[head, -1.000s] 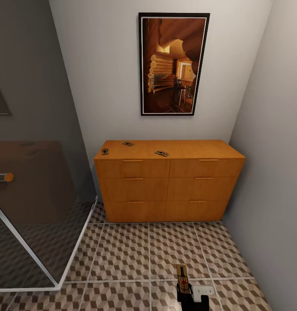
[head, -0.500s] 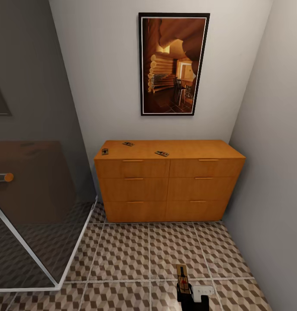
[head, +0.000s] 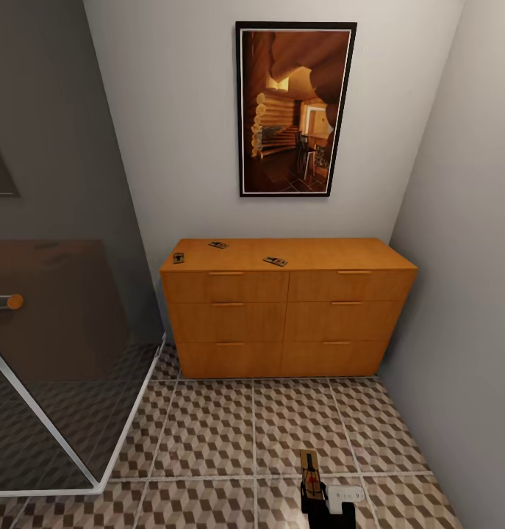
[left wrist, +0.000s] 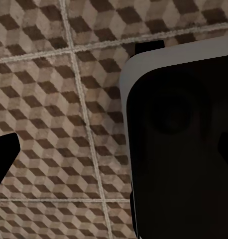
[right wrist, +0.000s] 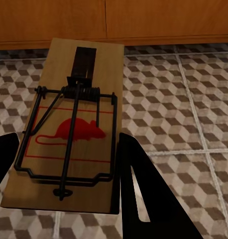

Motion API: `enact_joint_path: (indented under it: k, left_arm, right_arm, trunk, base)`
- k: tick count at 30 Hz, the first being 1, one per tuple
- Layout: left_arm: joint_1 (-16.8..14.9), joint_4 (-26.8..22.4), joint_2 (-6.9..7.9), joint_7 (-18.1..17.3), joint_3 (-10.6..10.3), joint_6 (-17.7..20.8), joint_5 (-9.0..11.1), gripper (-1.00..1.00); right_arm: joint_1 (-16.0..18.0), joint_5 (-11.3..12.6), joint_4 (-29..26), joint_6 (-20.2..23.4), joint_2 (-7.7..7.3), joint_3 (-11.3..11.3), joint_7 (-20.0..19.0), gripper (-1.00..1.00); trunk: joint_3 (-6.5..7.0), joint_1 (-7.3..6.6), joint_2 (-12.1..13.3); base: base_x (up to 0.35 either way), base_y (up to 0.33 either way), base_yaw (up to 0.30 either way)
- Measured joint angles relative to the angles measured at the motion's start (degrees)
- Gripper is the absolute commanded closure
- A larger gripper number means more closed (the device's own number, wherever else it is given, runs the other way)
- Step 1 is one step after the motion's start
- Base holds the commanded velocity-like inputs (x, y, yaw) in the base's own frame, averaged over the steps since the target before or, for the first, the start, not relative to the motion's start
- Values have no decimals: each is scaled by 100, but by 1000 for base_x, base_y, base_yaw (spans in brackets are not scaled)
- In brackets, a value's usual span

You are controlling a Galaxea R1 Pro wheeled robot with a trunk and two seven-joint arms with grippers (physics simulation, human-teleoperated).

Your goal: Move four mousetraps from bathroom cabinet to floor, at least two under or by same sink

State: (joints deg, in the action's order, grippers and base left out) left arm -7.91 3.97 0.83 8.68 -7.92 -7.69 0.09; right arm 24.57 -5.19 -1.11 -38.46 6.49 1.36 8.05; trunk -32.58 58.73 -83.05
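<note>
Three mousetraps (head: 275, 261) on cabinet (head: 289, 323); right tool (head: 316, 491) grips a fourth.

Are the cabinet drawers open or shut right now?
Shut. In the head view all six drawer fronts of the cabinet sit flush, none pulled out. Three mousetraps lie on its flat top, not inside a drawer.

framed cabin picture (head: 295, 109) on wall | glass shower enclosure (head: 57, 353) | orange knob (head: 13, 301)

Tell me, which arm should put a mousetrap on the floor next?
The right. Its gripper already grips a mousetrap above the bathroom floor. The left gripper holds nothing visible.
</note>
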Motion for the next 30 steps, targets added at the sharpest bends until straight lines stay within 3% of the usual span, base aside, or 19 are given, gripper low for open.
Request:
enact_joint_path:
  k: [30]
  left_arm:
    - [0, 0, 0, 0, 0, 0, 0, -100]
  right_arm:
    - [0, 0, 0, 0, 0, 0, -3, 100]
  trunk:
    - [0, 0, 0]
  base:
    - [0, 0, 0]
